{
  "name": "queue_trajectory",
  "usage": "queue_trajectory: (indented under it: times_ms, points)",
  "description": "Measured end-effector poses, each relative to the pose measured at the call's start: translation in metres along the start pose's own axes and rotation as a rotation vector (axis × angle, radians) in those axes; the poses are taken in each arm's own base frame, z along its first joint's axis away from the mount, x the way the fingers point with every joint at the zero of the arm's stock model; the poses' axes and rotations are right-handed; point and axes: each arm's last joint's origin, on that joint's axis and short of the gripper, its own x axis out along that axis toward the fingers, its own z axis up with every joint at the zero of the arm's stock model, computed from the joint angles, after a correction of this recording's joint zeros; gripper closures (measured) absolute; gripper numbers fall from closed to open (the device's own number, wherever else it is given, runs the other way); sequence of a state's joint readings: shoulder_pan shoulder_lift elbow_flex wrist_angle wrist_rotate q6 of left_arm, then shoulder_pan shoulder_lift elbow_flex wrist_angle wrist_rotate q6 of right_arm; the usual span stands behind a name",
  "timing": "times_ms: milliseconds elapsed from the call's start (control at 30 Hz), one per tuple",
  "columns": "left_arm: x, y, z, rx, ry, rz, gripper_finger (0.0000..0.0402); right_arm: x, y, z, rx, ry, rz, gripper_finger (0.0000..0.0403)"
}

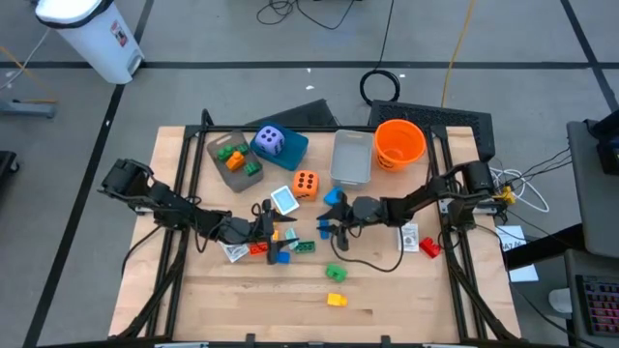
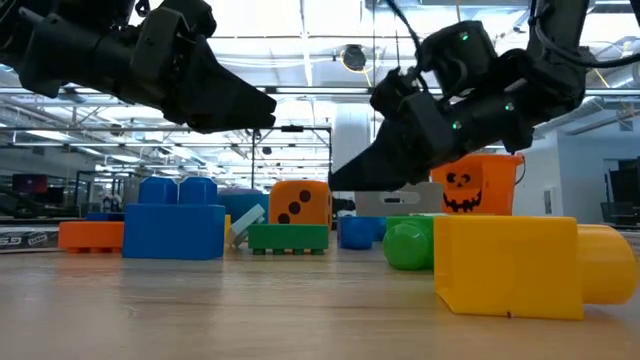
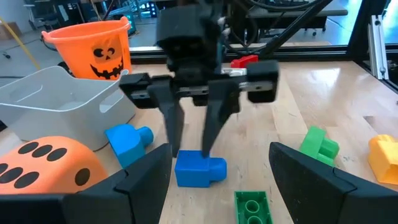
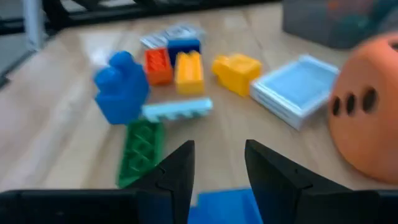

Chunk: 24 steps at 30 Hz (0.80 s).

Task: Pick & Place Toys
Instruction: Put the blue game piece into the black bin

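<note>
My right gripper [image 1: 334, 229] stands mid-table in the high view, most toys still scattered around it. In the left wrist view its fingers are apart, straddling a blue brick [image 3: 199, 169], not yet clamped. My left gripper [image 1: 263, 229] waits open just left of it.

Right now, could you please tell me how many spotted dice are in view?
2: a purple spotted die sits on the teal box, and an orange spotted die rests on the wooden table just in front of it.

Bright overhead ceiling lights; right wrist view blurred throughout.
</note>
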<state>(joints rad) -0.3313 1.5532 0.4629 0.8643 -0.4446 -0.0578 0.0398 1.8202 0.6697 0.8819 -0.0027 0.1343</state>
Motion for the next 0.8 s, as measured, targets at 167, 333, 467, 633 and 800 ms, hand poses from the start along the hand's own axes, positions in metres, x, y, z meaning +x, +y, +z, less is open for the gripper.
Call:
queue_trajectory:
  times_ms: [167,333,467,633,800]
  points:
    - [0.000,0.000,0.000,-0.004,0.000,0.000,0.0124,-0.001,-0.017,-0.005,0.032,0.075,-0.029,0.0266]
    - [0.000,0.000,0.000,-0.004,0.000,0.000,0.0124,-0.002,-0.026,-0.010,0.092,0.141,0.017,0.0266]
    - [0.000,0.000,-0.001,-0.001,0.005,0.000,0.0124,-0.003,-0.026,-0.011,0.141,0.166,0.116,0.0266]
    - [0.000,0.000,-0.001,0.001,0.009,0.000,0.0124,-0.004,-0.023,-0.012,0.191,0.195,0.204,0.0266]
    - [0.000,0.000,-0.001,0.001,0.008,0.000,0.0124,-0.005,-0.021,-0.014,0.226,0.221,0.269,0.0266]
